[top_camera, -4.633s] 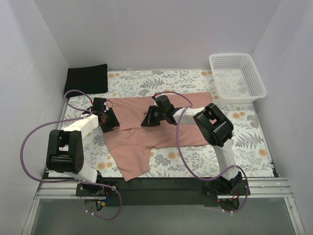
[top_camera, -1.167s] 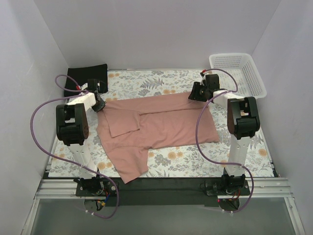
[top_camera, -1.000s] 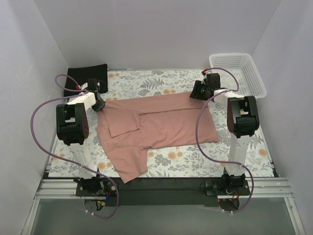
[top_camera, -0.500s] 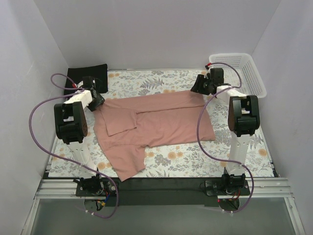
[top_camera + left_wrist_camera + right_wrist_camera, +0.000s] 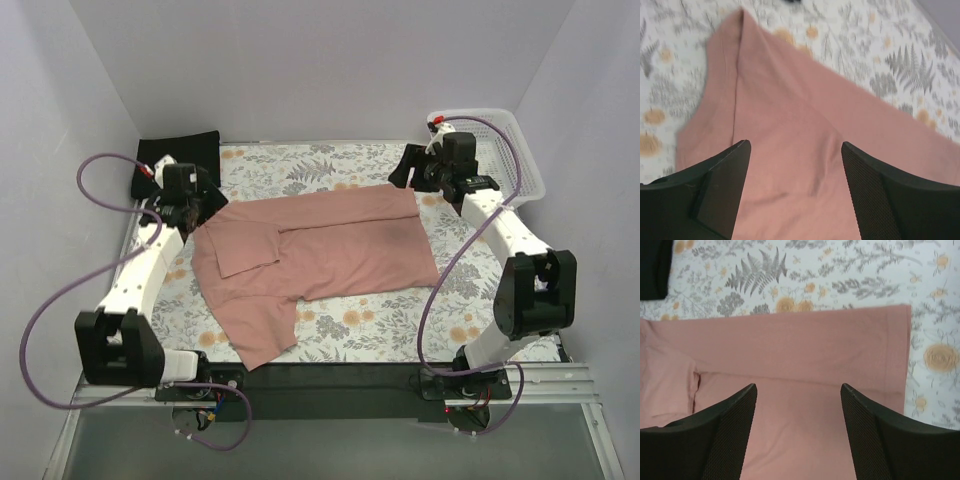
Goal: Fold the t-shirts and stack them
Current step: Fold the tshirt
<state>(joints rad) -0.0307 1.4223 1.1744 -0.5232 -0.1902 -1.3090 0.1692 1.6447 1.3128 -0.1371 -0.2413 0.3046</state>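
While the table (image 5: 400,335) carries the pink t-shirt (image 5: 330,245) partly folded across its middle and the black t-shirt (image 5: 178,158) folded at its far-left corner, I judge both limp, light and quick to wrinkle: best pinched at two edge corners together. Left pincer (image 5: 795,145) and right pincer (image 5: 798,387) hang wide, empty, above the pink cloth's far corners.

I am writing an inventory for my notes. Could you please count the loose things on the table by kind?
T-shirts: 2, the pink t-shirt and the black t-shirt
Baskets: 1, the white basket
Total: 3
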